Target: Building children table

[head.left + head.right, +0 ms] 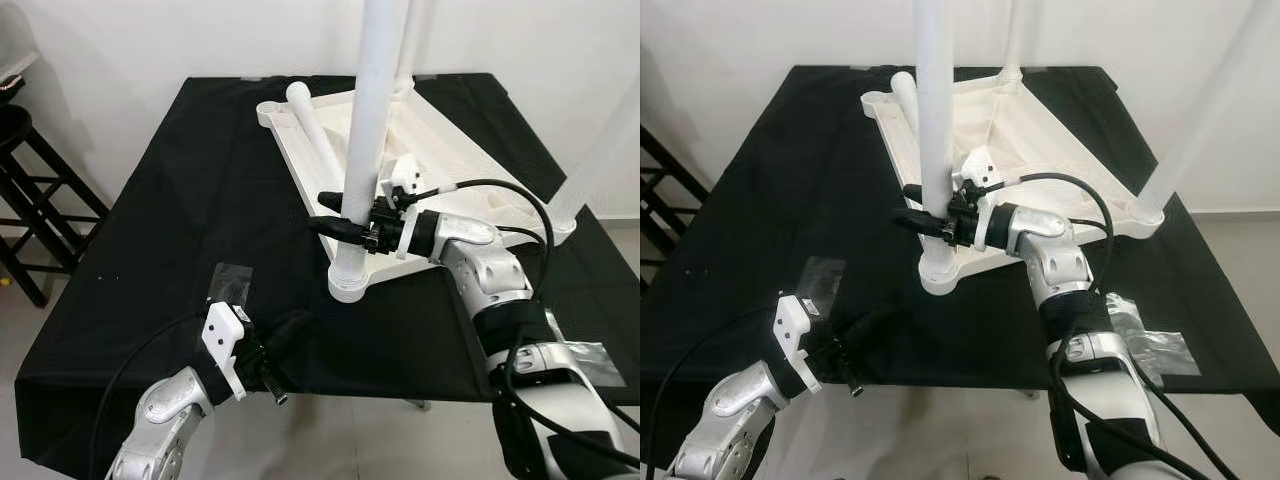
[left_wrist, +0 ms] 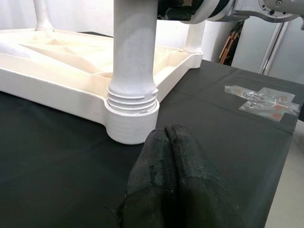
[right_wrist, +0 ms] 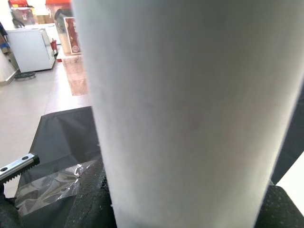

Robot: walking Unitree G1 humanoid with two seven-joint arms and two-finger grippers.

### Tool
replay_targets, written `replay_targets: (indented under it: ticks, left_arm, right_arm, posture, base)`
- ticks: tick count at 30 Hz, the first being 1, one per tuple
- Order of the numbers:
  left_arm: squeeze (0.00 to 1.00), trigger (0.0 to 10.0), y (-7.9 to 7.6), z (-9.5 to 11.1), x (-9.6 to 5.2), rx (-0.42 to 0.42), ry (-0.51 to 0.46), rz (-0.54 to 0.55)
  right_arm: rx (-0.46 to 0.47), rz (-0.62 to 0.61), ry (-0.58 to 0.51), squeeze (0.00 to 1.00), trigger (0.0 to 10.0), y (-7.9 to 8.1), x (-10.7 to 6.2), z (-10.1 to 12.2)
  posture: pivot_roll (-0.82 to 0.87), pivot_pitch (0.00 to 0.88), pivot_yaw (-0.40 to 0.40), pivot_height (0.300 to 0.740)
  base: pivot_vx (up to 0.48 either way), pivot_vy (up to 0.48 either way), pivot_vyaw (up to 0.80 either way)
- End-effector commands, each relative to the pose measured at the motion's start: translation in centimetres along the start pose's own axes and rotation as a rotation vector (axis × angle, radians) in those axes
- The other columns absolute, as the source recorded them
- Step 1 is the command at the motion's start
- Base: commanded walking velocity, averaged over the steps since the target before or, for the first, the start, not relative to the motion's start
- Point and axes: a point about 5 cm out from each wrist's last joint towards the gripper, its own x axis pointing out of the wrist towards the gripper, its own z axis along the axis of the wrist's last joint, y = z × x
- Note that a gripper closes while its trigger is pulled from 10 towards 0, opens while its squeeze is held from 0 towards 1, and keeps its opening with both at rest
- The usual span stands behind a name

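A white plastic children's table (image 1: pixel 455 165) lies upside down on a black cloth. At its near corner a white leg (image 1: pixel 366 120) stands upright in its threaded socket (image 2: pixel 132 102). My right gripper (image 1: pixel 345 213) is shut around this leg a little above the socket; the leg (image 3: pixel 190 109) is seen close up in the right wrist view. Two more legs stand upright, one at the back (image 1: pixel 408 45) and one at the right (image 1: pixel 600 160). A loose leg (image 1: pixel 315 135) lies on the underside at the back left. My left gripper (image 1: pixel 290 332) hovers near the cloth's front edge, its fingers (image 2: pixel 161 166) shut on nothing, pointing at the socket.
A black stool (image 1: pixel 25 190) stands off the left side of the cloth. Clear tape (image 1: pixel 232 282) is stuck to the cloth near my left gripper, and more tape (image 1: pixel 1155 345) lies on the right. A white wall runs behind.
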Motion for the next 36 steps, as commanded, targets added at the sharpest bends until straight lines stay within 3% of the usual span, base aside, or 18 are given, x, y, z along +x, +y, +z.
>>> replay_targets:
  ticks: [1, 5, 9, 10, 11, 12, 13, 14, 15, 17, 23, 24, 28, 29, 30, 34, 36]
  left_arm:
    - [0.00, 10.0, -0.2, -0.4, -0.2, -0.010, 0.014, 0.003]
    - [0.00, 10.0, -0.3, -0.3, -0.3, -0.014, 0.012, 0.001]
    - [0.00, 10.0, -0.3, -0.3, -0.4, -0.015, 0.013, 0.000]
    - [0.00, 10.0, -0.3, -0.2, -0.5, -0.017, 0.012, -0.002]
    - [0.00, 10.0, -0.3, -0.2, -0.5, -0.017, 0.012, -0.002]
    - [0.00, 10.0, -0.3, -0.1, -0.6, -0.017, 0.012, -0.002]
    - [0.00, 10.0, -0.3, -0.1, -0.6, -0.017, 0.012, -0.002]
    - [0.00, 10.0, -0.3, 0.0, -0.8, -0.018, 0.012, -0.002]
    - [0.00, 10.0, -0.3, 0.1, -0.8, -0.018, 0.012, -0.002]
    - [0.00, 10.0, -0.2, 0.1, -1.0, -0.016, 0.014, -0.002]
    - [0.00, 10.0, -0.3, 0.1, -1.0, -0.019, 0.018, -0.004]
    - [0.00, 10.0, -0.3, 0.1, -0.9, -0.021, 0.015, 0.000]
    - [0.00, 10.0, -0.3, 0.1, -0.9, -0.023, 0.012, 0.006]
    - [0.00, 10.0, -0.3, 0.1, -0.9, -0.023, 0.012, 0.009]
    - [0.00, 10.0, -0.4, 0.1, -0.8, -0.023, 0.012, 0.009]
    - [0.00, 10.0, -0.4, 0.1, -0.8, -0.023, 0.013, 0.008]
    - [0.00, 10.0, -0.4, 0.1, -0.7, -0.024, 0.014, 0.005]
  right_arm:
    - [0.043, 0.020, 0.006, 0.00, 0.0, 0.4, -0.1, -1.1]
    - [0.067, -0.062, 0.043, 0.00, 0.0, 1.2, -1.9, -3.3]
    - [0.082, -0.087, 0.053, 0.00, 0.0, 1.6, -2.2, -3.9]
    - [0.108, -0.231, 0.098, 0.00, 0.0, 2.4, -1.8, -5.5]
    - [0.108, -0.231, 0.098, 0.00, 0.0, 2.4, -1.8, -5.5]
    - [0.106, -0.480, 0.156, 0.00, 0.0, 2.6, -1.5, -6.9]
    - [0.106, -0.480, 0.156, 0.00, 0.0, 2.6, -1.5, -6.9]
    - [0.149, -0.700, 0.209, 0.00, 0.0, 4.1, -1.5, -8.5]
    - [0.187, -0.840, 0.212, 0.00, 0.0, 5.6, -1.4, -9.0]
    - [0.209, -0.874, 0.194, 0.00, 0.0, 7.6, -0.4, -9.0]
    - [0.188, -0.831, 0.196, 0.00, 0.0, 6.7, -0.1, -8.4]
    - [0.176, -0.833, 0.214, 0.00, 10.0, 6.3, -0.2, -8.3]
    - [0.161, -0.851, 0.232, 0.00, 10.0, 5.8, -0.2, -8.0]
    - [0.145, -0.871, 0.219, 0.72, 10.0, 5.2, -0.3, -7.3]
    - [0.131, -0.860, 0.198, 1.00, 10.0, 4.5, -0.2, -6.5]
    - [0.121, -0.850, 0.184, 1.00, 10.0, 4.1, -0.1, -5.9]
    - [0.078, -0.750, 0.111, 1.00, 10.0, 2.5, 0.1, -3.8]
  posture:
    - [0.04, 0.116, 0.009, 0.740]
    - [0.03, 0.126, 0.016, 0.740]
    - [0.03, 0.126, 0.016, 0.740]
    - [0.02, 0.140, 0.017, 0.740]
    - [0.02, 0.140, 0.017, 0.740]
    - [0.01, 0.147, 0.020, 0.740]
    - [0.01, 0.147, 0.020, 0.740]
    - [0.02, 0.155, 0.022, 0.740]
    - [0.02, 0.155, 0.022, 0.740]
    - [0.03, 0.156, 0.030, 0.740]
    - [0.04, 0.157, 0.018, 0.740]
    - [0.04, 0.158, 0.017, 0.740]
    - [0.05, 0.156, 0.017, 0.740]
    - [0.05, 0.155, 0.015, 0.740]
    - [0.05, 0.153, 0.014, 0.740]
    - [0.05, 0.153, 0.014, 0.740]
    - [0.05, 0.149, 0.012, 0.740]
  base:
    - [0.000, 0.000, 0.00]
    - [0.000, 0.000, 0.00]
    - [0.000, 0.000, 0.00]
    - [0.000, 0.000, 0.00]
    - [0.000, 0.000, 0.00]
    - [0.000, 0.000, 0.00]
    - [0.000, 0.000, 0.00]
    - [0.000, 0.000, 0.00]
    - [0.000, 0.000, 0.00]
    - [0.000, 0.000, 0.00]
    - [0.000, 0.000, 0.00]
    - [0.000, 0.000, 0.00]
    - [0.000, 0.000, 0.00]
    - [0.000, 0.000, 0.00]
    - [0.000, 0.000, 0.00]
    - [0.000, 0.000, 0.00]
    - [0.000, 0.000, 0.00]
